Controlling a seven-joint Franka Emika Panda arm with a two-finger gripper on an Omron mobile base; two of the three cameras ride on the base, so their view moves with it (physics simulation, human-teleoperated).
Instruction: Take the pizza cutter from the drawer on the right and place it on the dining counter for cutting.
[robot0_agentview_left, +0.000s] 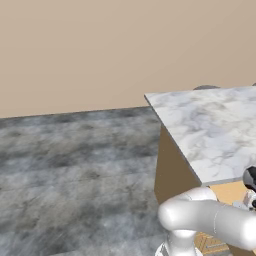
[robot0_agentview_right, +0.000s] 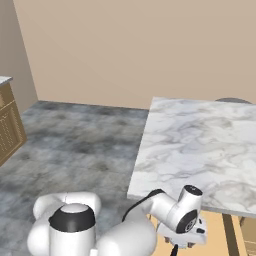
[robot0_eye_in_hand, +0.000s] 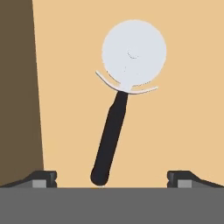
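The grey mottled floor (robot0_agentview_left: 75, 175) and the beige wall (robot0_agentview_right: 140, 45) are seen behind everything else in both base views. The dining worktop (robot0_agentview_right: 200, 145), a white marble slab with grey veins, is seen at the right of both base views, with light-wood cabinet sides under it. A second wooden cabinet (robot0_agentview_right: 10, 125) is seen at the left edge of the right base view, well apart from the marble slab. The white arm (robot0_agentview_right: 170, 210) is bent low below the near edge of the dining worktop, its wrist reaching down beside the light-wood drawer (robot0_eye_in_hand: 183, 109). In the hand view the plain honey-coloured bottom of the drawer is seen, with a darker wooden side at the left. The pizza cutter (robot0_eye_in_hand: 120, 100) is lying flat on the drawer bottom, silvery wheel at the top of the hand view, black handle slanting down toward the bottom left. The pincer (robot0_eye_in_hand: 112, 178) is released, its two dark fingertips (robot0_eye_in_hand: 43, 178) spread wide on either side of the handle's end, not touching it.
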